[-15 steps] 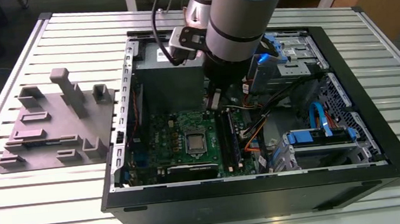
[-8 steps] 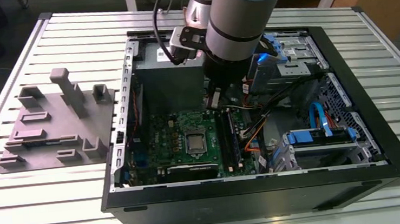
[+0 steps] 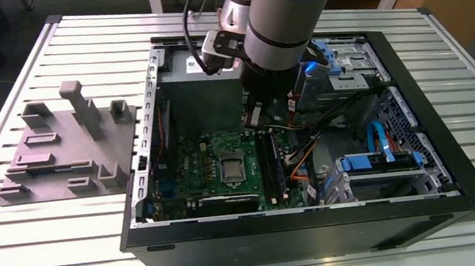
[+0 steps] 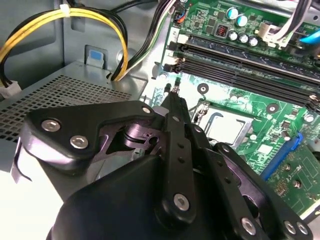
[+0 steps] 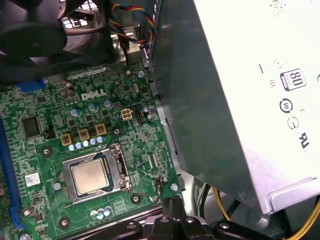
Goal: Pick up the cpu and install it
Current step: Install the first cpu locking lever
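The cpu point(image 3: 232, 168) lies flat in its socket in the middle of the green motherboard point(image 3: 191, 166), inside the open computer case. Its silver top also shows in the first wrist view point(image 5: 92, 175) and, partly behind the fingers, in the second wrist view point(image 4: 226, 128). My gripper point(image 3: 253, 116) hangs over the motherboard's edge beside the power supply, a short way from the socket. The black fingers point(image 4: 176, 107) meet at a narrow tip, shut with nothing between them. That tip point(image 5: 171, 201) sits just above the board, clear of the cpu.
The grey power supply box point(image 5: 250, 100) stands close beside the gripper, with yellow cables point(image 4: 75, 20) leading out of it. Memory slots point(image 4: 240, 65) run alongside the socket. A purple-grey tray point(image 3: 63, 148) with upright blocks lies outside the case at the exterior view's left. Drive cages point(image 3: 378, 162) fill the case's right.
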